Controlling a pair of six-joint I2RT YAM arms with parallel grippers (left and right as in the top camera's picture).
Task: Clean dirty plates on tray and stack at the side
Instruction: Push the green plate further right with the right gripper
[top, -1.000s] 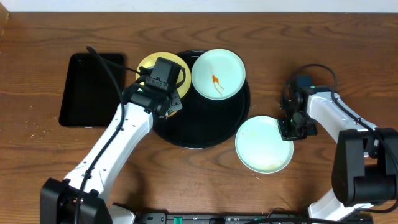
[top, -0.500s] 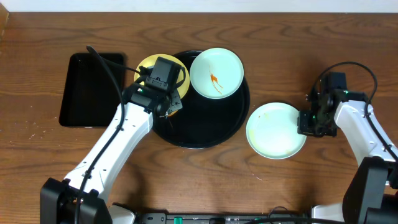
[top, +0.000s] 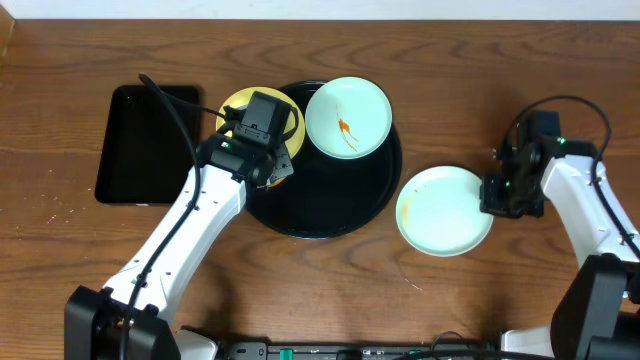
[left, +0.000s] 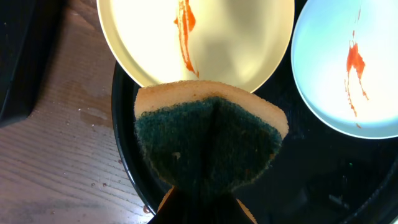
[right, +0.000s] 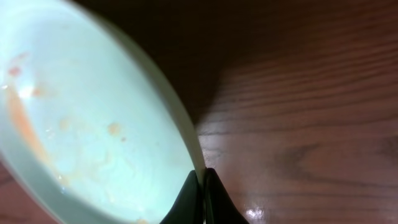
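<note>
The round black tray (top: 330, 210) holds a pale yellow plate (top: 245, 105) at its left rim and a light blue plate (top: 350, 117) at its top, both with orange sauce smears; they also show in the left wrist view, the yellow plate (left: 205, 37) and the blue plate (left: 354, 68). My left gripper (top: 270, 165) is shut on a green-and-yellow sponge (left: 208, 140) over the tray, just below the yellow plate. My right gripper (top: 495, 195) is shut on the right rim of a second light blue plate (top: 440, 212), with faint smears (right: 81, 137), held to the right of the tray.
A rectangular black tray (top: 140, 145) lies at the left of the wooden table (top: 330, 290). Black cables loop behind both arms.
My right gripper carried the light blue plate to the right, away from the tray, then slowed. The left arm with the sponge has not moved.
</note>
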